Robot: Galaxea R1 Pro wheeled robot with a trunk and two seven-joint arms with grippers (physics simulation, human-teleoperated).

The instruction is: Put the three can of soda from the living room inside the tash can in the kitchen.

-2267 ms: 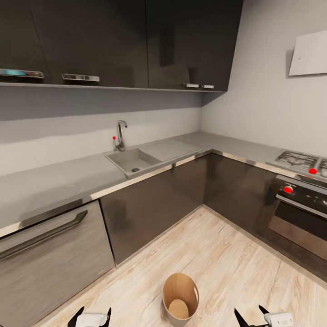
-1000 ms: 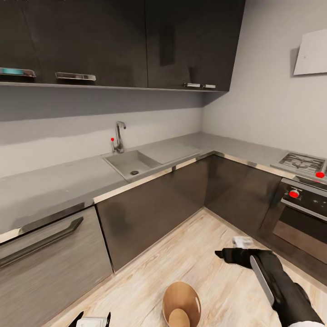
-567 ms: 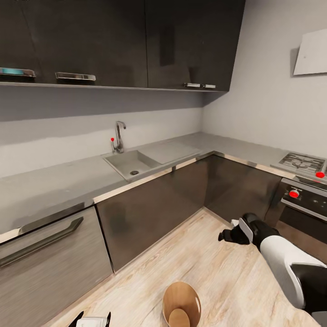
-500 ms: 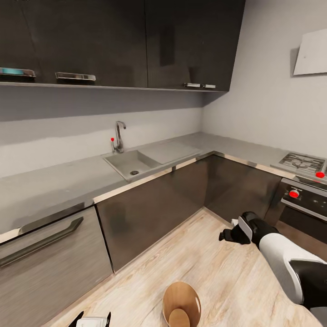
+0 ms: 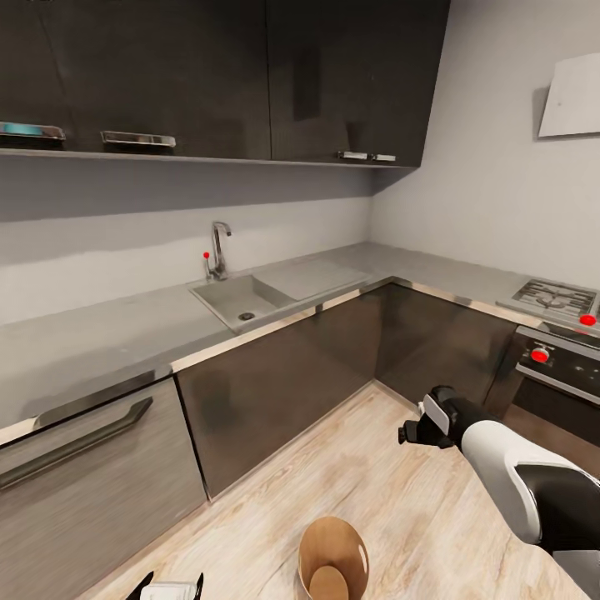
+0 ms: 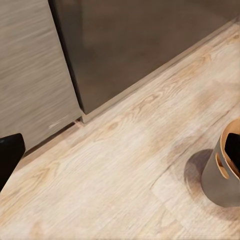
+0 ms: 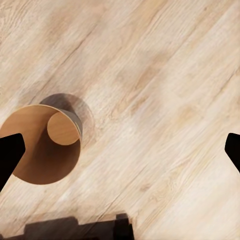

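A: Presently, item one: tash can (image 5: 333, 557), pale grey outside, wood-toned inside, upright on the kitchen floor (image 5: 400, 475), near the dark cabinet fronts (image 5: 283, 383) and well apart from the oven (image 5: 550, 392). Contents?

B: The right wrist view looks straight down into the tash can (image 7: 42, 150): bare round base, no can of soda in it that I can make out.

A: Item two: right gripper (image 5: 414, 432).

B: Raised over open floor, beyond the bin and to its right, not above the mouth. Jaws wide, both tips at the far edges of its wrist view, nothing between them.

A: Item three: left gripper (image 5: 170, 583).

B: Well above the floor, off to the left of the bin. Jaws spread; its wrist view has the grey wall of the bin (image 6: 222, 175) and its handle slot close by one tip. Nothing held.

A: Step in hand?

B: By my judgement, no can is being carried here, so nothing to drop. Next move likely calls for returning to the living room to fetch a soda.
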